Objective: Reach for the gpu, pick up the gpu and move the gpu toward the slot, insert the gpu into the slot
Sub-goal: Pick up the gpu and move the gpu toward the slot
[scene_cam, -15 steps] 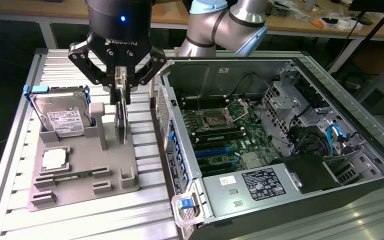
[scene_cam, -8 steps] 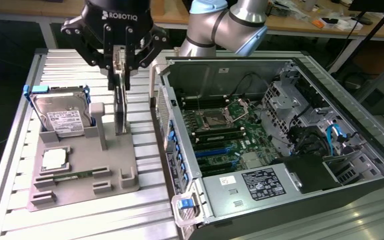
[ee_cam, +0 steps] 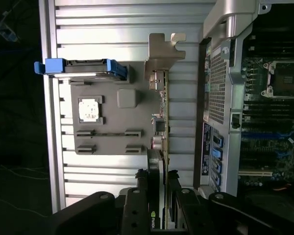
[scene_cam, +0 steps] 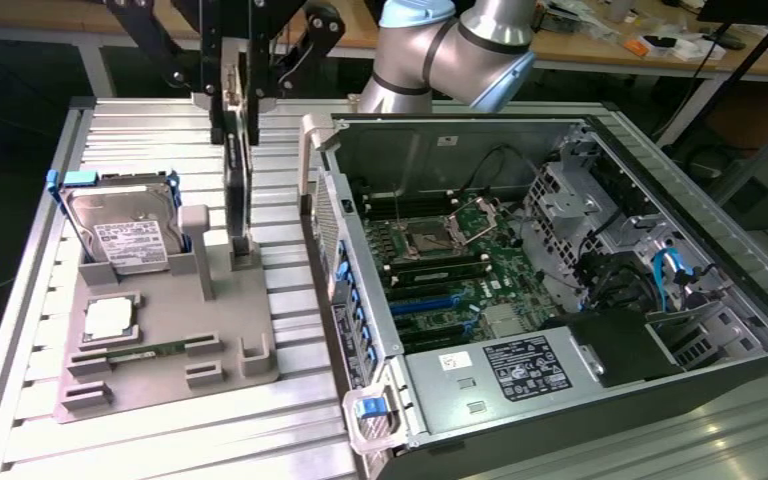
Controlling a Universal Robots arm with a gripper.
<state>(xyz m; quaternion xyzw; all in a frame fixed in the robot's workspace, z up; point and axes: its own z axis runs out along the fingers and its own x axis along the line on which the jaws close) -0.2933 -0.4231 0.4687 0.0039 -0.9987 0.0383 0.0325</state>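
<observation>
**Exterior view.** The arm [scene_cam: 454, 45] comes down from the far side of the slatted aluminium table [scene_cam: 144, 440]. The gripper [scene_cam: 237, 98] hangs over the grey fixture plate [scene_cam: 157, 385]. Its black fingers [scene_cam: 205, 88] are drawn in on the gpu [scene_cam: 235, 175] from both sides, pinching the card near its top edge. The gpu stands upright on its edge with its lower end down at the plate's holder; I cannot tell whether it has lifted clear. A hard drive [scene_cam: 124, 235] leans in its cradle just to the exterior view's left of the card. 1 square processor chip [scene_cam: 111, 318] lies flat and 1 memory stick [scene_cam: 144, 350] stands on its long edge on the same plate. The open computer case [scene_cam: 704, 300] sits to the exterior view's right, with the motherboard [scene_cam: 491, 250] exposed. The blue slot [scene_cam: 422, 297] is well apart from the card.

**Wrist view.** The view runs down the card's thin edge. The gpu [ee_cam: 162, 127] runs straight to its silver bracket [ee_cam: 162, 49]. The gripper [ee_cam: 159, 183] straddles it, with 1 finger [ee_cam: 136, 205] on each side, seemingly pressed against the card. The hard drive [ee_cam: 81, 68] and the chip [ee_cam: 89, 108] sit on the plate [ee_cam: 112, 117]. The slot [ee_cam: 257, 134] shows inside the case [ee_cam: 225, 73].
</observation>
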